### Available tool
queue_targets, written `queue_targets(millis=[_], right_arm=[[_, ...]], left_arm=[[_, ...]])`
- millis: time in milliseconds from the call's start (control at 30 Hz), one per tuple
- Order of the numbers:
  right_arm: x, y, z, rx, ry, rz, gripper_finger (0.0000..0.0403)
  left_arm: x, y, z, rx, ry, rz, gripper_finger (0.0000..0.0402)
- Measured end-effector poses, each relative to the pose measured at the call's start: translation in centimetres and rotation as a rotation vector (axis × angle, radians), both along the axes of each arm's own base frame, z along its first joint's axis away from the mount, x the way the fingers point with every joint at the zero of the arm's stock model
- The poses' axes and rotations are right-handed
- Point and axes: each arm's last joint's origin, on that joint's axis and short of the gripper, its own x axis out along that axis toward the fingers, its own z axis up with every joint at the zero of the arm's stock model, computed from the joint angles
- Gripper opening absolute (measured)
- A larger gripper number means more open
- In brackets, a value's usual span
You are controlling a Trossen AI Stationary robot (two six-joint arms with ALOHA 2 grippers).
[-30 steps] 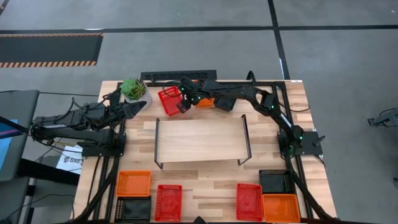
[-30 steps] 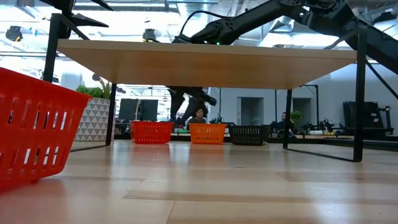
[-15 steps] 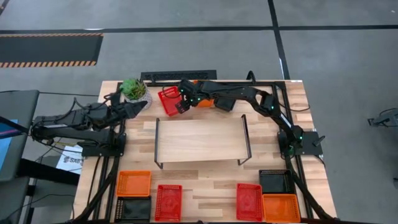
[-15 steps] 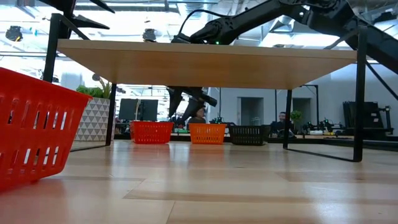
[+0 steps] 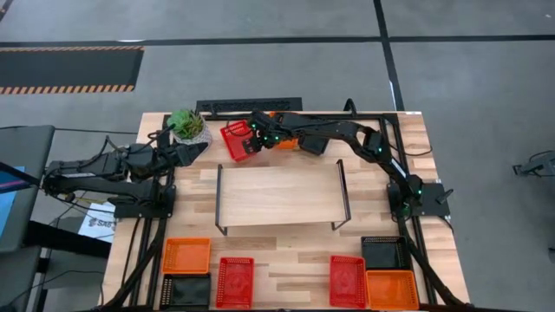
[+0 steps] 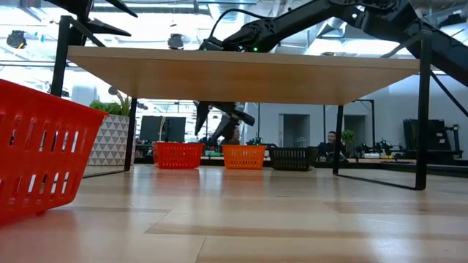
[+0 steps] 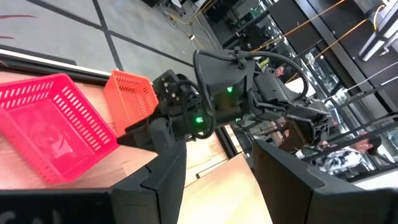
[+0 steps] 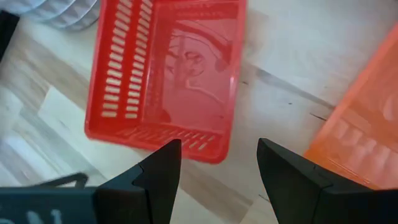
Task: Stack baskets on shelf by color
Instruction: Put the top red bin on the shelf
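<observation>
Progress: I see shelf (image 5: 277, 196) bare, nothing stacked | right tool (image 5: 252, 146) open over red basket (image 5: 235, 141), upper centre | left tool (image 5: 198, 150) open, idle | all baskets remain.

Two matte black jointed arms with small green lights and dark cables.

The shelf (image 6: 241, 69) spans nearly the whole width overhead, its pale wooden board seen from below and its thin black legs coming down to the table (image 6: 256, 219). Up close at the left edge is a red basket (image 6: 44, 150). Far across the table, in a row, sit another red basket (image 6: 178, 155), an orange basket (image 6: 243, 156) and a black basket (image 6: 292, 158). A dark gripper (image 6: 212, 120) hangs above them, open, I think.
</observation>
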Motion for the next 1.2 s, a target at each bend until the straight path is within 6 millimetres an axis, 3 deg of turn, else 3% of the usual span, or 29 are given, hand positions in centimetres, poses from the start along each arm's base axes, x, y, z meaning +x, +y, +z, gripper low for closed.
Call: queue_targets(millis=[133, 400, 800, 1000, 1200], right_arm=[[-0.1, 0.0, 0.0, 0.019, -0.002, -0.029, 0.0234], [0.7, 1.9, 0.0, 0.057, -0.025, -0.052, 0.0234], [0.5, 0.8, 0.1, 0.105, -0.067, -0.168, 0.0234], [1.3, 1.4, -2.3, 0.207, -0.059, -0.166, 0.0234], [1.8, 1.0, -2.8, 0.259, -0.108, -0.171, 0.0234]], left_arm=[[0.0, 0.0, 0.0, 0.0, 0.0, 0.0, 0.0171], [0.0, 0.0, 0.0, -0.004, -0.002, -0.001, 0.0171], [0.0, -0.1, 0.0, -0.014, -0.004, -0.019, 0.0171], [0.1, -0.1, 0.0, -0.018, -0.004, -0.039, 0.0171], [0.0, -0.2, 0.0, -0.012, -0.001, -0.061, 0.0171]])
